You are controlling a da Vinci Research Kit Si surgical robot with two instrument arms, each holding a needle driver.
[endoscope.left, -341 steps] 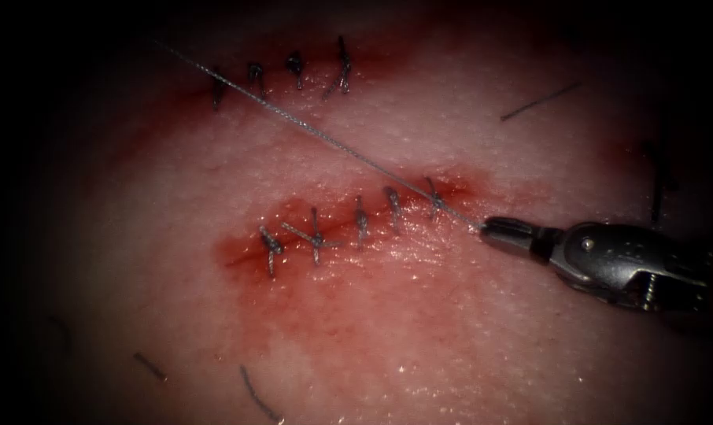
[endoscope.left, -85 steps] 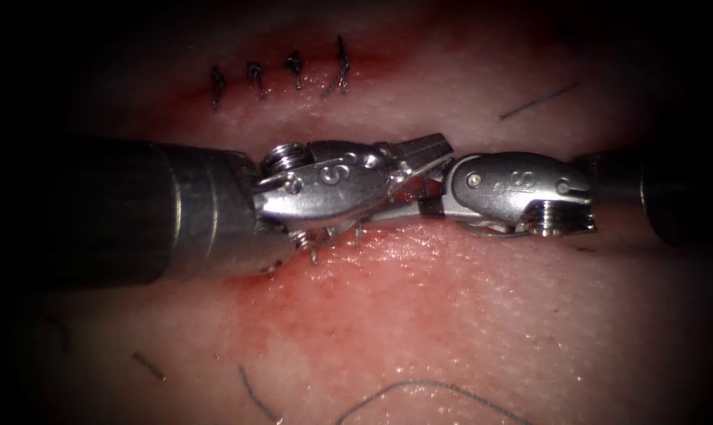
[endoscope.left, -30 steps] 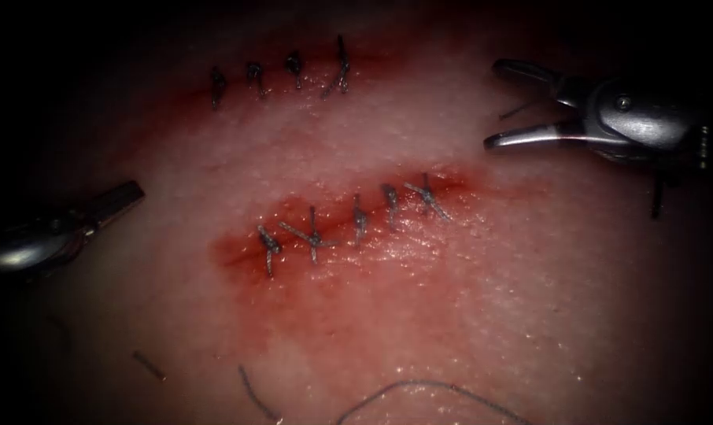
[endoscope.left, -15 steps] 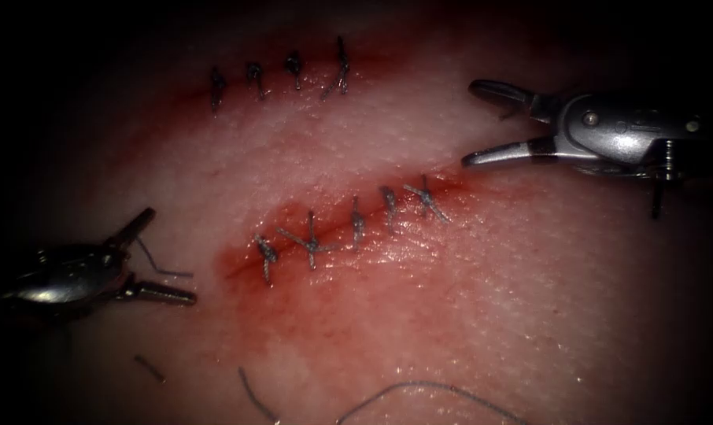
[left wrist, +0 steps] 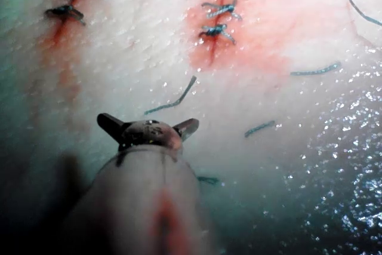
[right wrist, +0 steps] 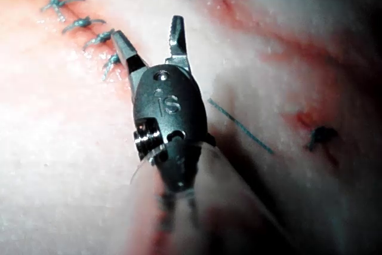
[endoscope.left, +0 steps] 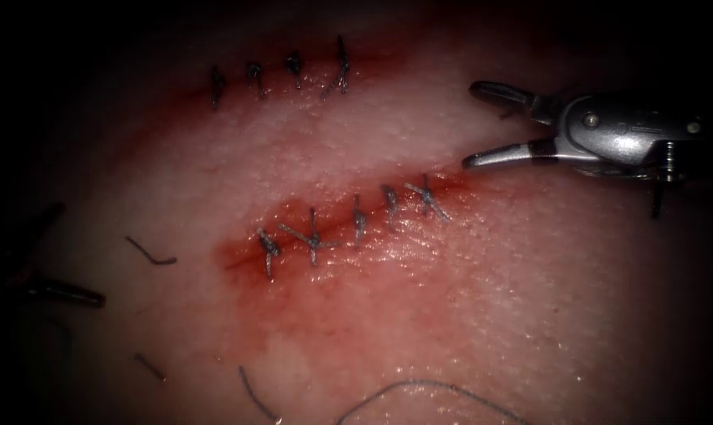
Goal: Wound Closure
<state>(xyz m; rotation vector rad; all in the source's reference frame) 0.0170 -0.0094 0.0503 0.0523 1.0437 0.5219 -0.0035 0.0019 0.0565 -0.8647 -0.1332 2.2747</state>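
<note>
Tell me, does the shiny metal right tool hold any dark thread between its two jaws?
No. In the endoscope view the right arm's tool has its jaws spread apart above the pale tissue with nothing between them.

- Second stitched wound, four dark knots in a row, above the cut.
- Bent thread scrap lying left of it.
- Loose thread arc along the near edge.

Light: a single pool centred on the tissue in the endoscope view, falling off to black at the sides and corners. The wet surface throws small glints low in the middle. Left wrist view: hard lighting, dense glint speckle on wet tissue, and a dark shadow on one side. Right wrist view: same hard light, deep shadow along one side.
</note>
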